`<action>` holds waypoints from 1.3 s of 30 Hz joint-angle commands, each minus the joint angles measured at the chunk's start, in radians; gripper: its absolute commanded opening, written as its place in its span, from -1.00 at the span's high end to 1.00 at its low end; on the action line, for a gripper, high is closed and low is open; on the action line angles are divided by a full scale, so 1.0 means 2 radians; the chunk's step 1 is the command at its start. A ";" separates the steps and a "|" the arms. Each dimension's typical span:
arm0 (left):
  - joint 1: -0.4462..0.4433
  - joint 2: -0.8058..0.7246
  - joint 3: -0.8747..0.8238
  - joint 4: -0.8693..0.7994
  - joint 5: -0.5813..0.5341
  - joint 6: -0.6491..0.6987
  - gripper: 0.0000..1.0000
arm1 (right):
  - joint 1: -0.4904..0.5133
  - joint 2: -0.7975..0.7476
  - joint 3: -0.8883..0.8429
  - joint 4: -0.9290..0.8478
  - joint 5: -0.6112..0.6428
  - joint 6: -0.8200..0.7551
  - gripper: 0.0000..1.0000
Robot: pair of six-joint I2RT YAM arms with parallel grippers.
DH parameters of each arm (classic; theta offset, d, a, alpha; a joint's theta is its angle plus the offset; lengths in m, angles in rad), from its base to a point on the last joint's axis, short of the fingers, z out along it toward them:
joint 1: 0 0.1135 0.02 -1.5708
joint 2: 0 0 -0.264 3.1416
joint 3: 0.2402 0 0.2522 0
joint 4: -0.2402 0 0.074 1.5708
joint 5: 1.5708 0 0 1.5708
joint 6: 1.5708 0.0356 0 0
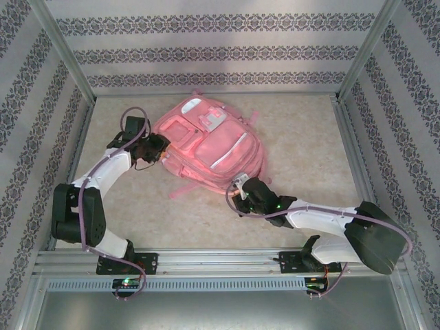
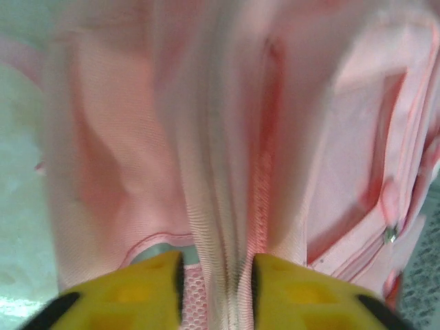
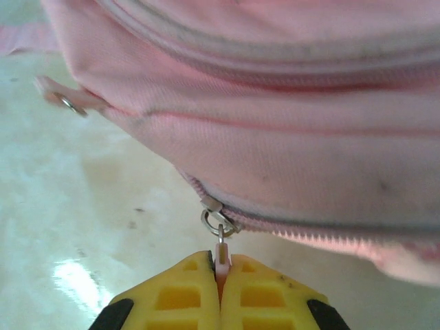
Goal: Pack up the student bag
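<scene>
The student bag [image 1: 206, 148] lies flat on the pale, mottled surface [image 1: 309, 151], left of centre and near the back wall. Bare room spreads to its right as far as the patterned side wall [image 1: 402, 137]. The strip on its left is narrow.

The left fingers [image 2: 137, 289], blocky yellow plastic, stand apart at the bag's left edge, and a raised ridge of its finely woven pink fabric runs between them. At the near edge the right fingers [image 3: 179, 295] are pressed together on a thin pink zipper pull [image 3: 221, 256]. It hangs from a small metal ring [image 3: 218, 223] on the toothed zip line. White-grey trim patches [image 1: 227, 155] cross the rounded front pockets.
</scene>
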 commanded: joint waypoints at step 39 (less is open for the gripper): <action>-0.109 -0.041 -0.130 0.158 0.021 -0.058 0.59 | 0.017 0.080 0.092 0.013 -0.073 0.031 1.00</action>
